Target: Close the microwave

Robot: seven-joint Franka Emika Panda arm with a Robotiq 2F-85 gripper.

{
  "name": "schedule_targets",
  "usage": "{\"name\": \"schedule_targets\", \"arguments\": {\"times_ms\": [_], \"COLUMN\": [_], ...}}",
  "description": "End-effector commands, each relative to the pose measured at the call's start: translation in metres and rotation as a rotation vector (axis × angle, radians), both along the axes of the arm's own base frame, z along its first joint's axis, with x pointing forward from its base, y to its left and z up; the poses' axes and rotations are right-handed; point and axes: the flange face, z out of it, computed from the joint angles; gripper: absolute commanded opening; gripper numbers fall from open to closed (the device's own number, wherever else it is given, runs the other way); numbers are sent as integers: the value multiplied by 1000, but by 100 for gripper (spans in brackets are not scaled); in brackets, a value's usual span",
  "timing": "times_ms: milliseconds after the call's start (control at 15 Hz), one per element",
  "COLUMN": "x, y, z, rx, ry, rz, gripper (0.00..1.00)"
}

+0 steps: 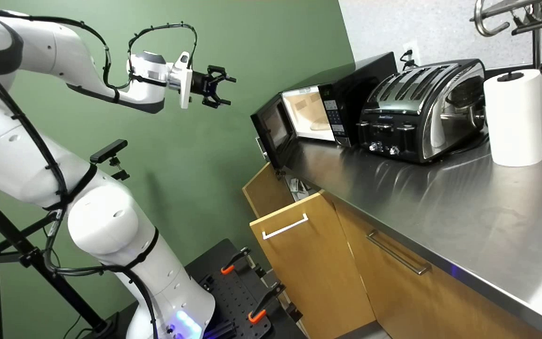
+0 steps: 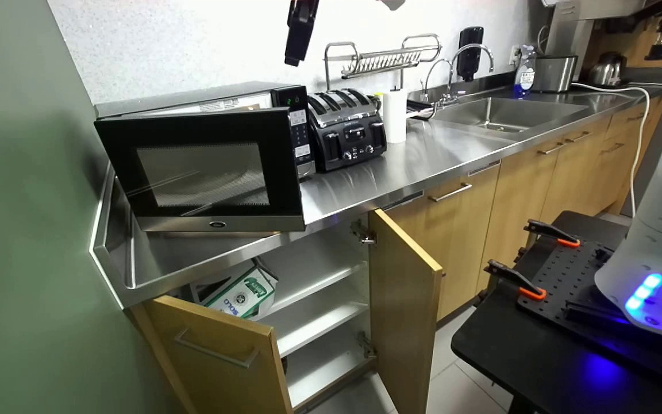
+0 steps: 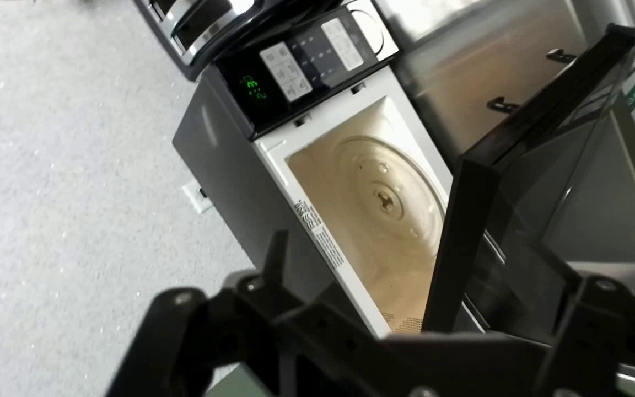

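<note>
Green wall closes off one end of a long steel counter, wooden cabinets below, two cabinet doors hanging open. White robot arm on a black table in front, bent, held up high. Microwave sits on the counter at the green-wall end, black outside, pale tan interior showing. Its door is swung wide open, reaching out toward the counter's front edge; same in both exterior views and the wrist view. Chrome-and-black toaster just beside the microwave, can't tell if they touch. White paper towel roll stands upright past the toaster, on the side away from the microwave. I can see a round turntable inside through the opening. Gripper hangs in mid-air, apart from the microwave, jaws spread wide. Green digits glow on the control panel, too blurry for me to read.
</note>
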Motion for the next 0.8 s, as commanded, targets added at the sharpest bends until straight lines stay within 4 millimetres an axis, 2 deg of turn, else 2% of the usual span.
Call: {"name": "schedule_targets", "arguments": {"times_ms": [0, 67, 267, 533, 667, 733], "x": [25, 30, 37, 29, 25, 26], "y": [31, 35, 52, 86, 96, 98], "z": [-13, -21, -54, -86, -97, -102], "rx": [-131, -173, -295, -344, -360, -371], "ry": [-59, -70, -52, 0, 18, 32], "rz": [25, 25, 32, 111, 136, 133], "gripper": [74, 69, 45, 15, 1, 0]}}
